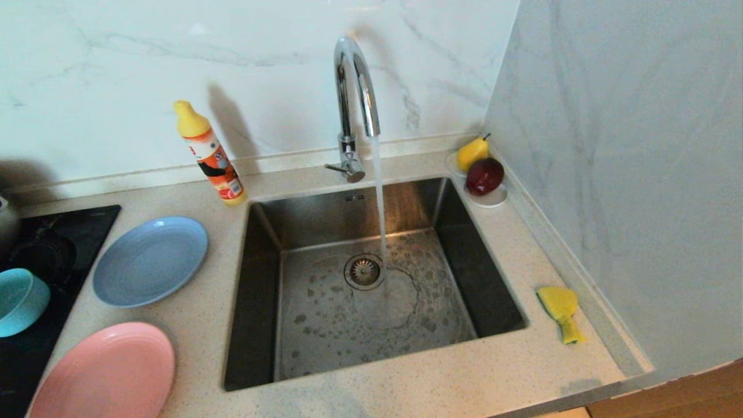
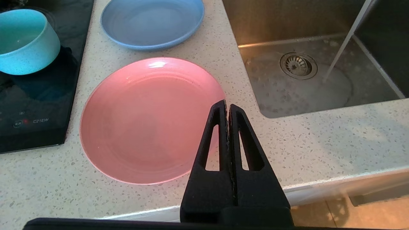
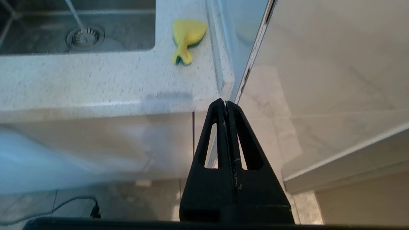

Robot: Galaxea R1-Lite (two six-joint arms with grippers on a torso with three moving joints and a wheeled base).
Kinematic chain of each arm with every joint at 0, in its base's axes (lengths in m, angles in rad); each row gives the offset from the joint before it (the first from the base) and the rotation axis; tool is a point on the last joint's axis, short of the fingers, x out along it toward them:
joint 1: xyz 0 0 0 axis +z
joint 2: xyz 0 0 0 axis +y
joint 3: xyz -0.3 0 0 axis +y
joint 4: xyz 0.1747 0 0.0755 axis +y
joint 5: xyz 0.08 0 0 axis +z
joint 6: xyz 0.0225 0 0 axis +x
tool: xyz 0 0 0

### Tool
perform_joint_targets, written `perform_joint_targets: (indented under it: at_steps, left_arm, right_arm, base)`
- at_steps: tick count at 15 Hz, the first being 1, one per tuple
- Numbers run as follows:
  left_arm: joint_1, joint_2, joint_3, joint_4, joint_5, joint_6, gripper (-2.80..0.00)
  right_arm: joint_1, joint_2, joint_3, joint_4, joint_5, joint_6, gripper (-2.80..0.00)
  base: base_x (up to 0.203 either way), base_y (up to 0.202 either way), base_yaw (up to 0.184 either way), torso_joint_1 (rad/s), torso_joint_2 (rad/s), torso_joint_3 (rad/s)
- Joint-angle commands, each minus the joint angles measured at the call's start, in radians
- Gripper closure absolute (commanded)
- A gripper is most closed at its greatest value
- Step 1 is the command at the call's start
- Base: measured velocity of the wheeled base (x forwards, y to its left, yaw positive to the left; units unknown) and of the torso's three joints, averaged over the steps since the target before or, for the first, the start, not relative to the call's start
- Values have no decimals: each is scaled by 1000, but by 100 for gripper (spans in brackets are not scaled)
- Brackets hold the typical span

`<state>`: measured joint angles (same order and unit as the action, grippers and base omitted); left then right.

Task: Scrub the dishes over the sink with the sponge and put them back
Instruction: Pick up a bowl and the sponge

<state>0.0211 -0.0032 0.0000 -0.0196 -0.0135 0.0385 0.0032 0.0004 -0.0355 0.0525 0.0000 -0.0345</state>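
A light-blue plate [image 1: 151,260], a pink plate [image 1: 107,371] and a teal bowl [image 1: 20,302] sit left of the steel sink [image 1: 261,290], the bowl on a black hob. Water runs from the chrome tap [image 1: 355,87] onto the drain [image 1: 364,271]. The yellow sponge [image 1: 562,310] lies on the counter right of the sink. Neither arm shows in the head view. My left gripper [image 2: 227,103] is shut and empty, hovering off the counter's front edge by the pink plate [image 2: 143,121]. My right gripper [image 3: 226,102] is shut and empty, just off the counter's corner, short of the sponge [image 3: 187,35].
A dish-soap bottle [image 1: 210,155] stands behind the sink's left corner. A white saucer [image 1: 493,198] with a pear [image 1: 473,152] and a red apple [image 1: 484,175] sits at the back right. Marble walls close the back and right side. The black hob [image 1: 64,232] lies at far left.
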Motion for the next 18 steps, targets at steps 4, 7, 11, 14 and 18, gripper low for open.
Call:
perform_joint_targets:
  at_steps: [4, 7, 11, 14, 18]
  left_arm:
    - [2, 5, 14, 0, 0, 0, 0]
    - [2, 5, 14, 0, 0, 0, 0]
    - [2, 5, 14, 0, 0, 0, 0]
    - [0, 5, 14, 0, 0, 0, 0]
    - [0, 5, 14, 0, 0, 0, 0]
  right_arm:
    - [-1, 14, -268, 99, 44, -7, 0]
    - [-2, 96, -451, 169, 117, -43, 0]
    - [5, 257, -617, 232, 281, -48, 0]
    - [0, 381, -709, 236, 381, -49, 0]
    - [-3, 550, -836, 237, 474, -57, 0]
  base:
    - [0, 0, 0, 0, 0, 0]
    - [0, 0, 0, 0, 0, 0]
    - [0, 0, 0, 0, 0, 0]
    - [0, 0, 0, 0, 0, 0]
    - [0, 0, 0, 0, 0, 0]
